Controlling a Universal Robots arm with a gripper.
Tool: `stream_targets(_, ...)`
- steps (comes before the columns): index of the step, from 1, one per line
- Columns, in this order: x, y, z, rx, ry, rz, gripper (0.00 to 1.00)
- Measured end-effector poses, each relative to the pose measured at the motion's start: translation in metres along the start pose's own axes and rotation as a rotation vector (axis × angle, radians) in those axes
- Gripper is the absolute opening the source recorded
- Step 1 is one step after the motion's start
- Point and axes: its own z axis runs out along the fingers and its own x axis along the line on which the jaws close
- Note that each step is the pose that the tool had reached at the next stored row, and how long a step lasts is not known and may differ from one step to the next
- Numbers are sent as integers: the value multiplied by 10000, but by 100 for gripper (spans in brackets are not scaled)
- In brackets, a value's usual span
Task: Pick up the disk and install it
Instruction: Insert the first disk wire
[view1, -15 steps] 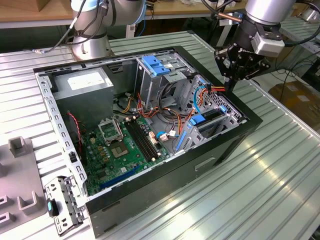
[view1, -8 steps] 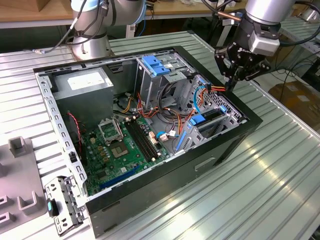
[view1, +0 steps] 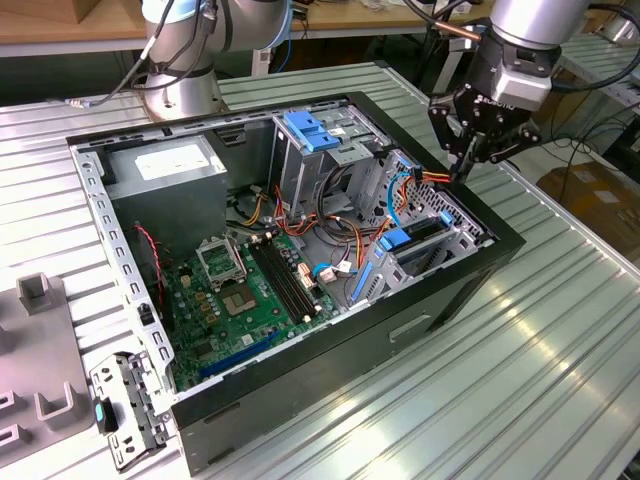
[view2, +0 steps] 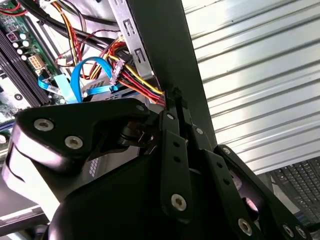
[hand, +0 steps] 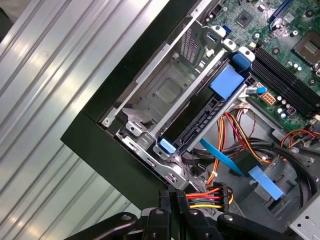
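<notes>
Your gripper (hand: 175, 199) has its jaws closed on the power wires (hand: 212, 192) near the seated disk (hand: 197, 117), so any sideways drift could yank them.

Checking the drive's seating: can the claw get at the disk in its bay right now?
Not right now. The disk stands on edge in its bay with the top edge uncovered, and the claw hangs near one end, but its jaws are closed on the red and yellow wires.
</notes>
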Motion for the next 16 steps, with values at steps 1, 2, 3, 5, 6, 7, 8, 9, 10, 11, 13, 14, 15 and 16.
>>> stream_targets(1,-2,2,0,-4,2,48,16)
stream_targets(2,-3,3,-1,-9,4,96,16)
stream_targets(3,-3,4,0,-15,5,167,16)
stream_targets(5,-4,5,0,-33,11,367,16)
stream_targets(6,-4,6,-1,-43,15,486,16)
stream_targets(7,-5,6,0,-52,18,588,16)
stream_targets(8,-5,6,0,-63,22,709,16)
stream_targets(9,-5,6,-1,-73,25,819,16)
stream_targets(10,-5,6,0,-84,28,945,16)
stream_targets(11,-5,6,-1,-99,33,1105,16)
stream_targets(13,-5,6,-1,-124,43,1391,16)
stream_targets(14,-5,6,-1,-134,46,1494,16)
stream_targets(15,-5,6,0,-148,50,1653,16)
stream_targets(16,-5,6,-1,-157,54,1764,16)
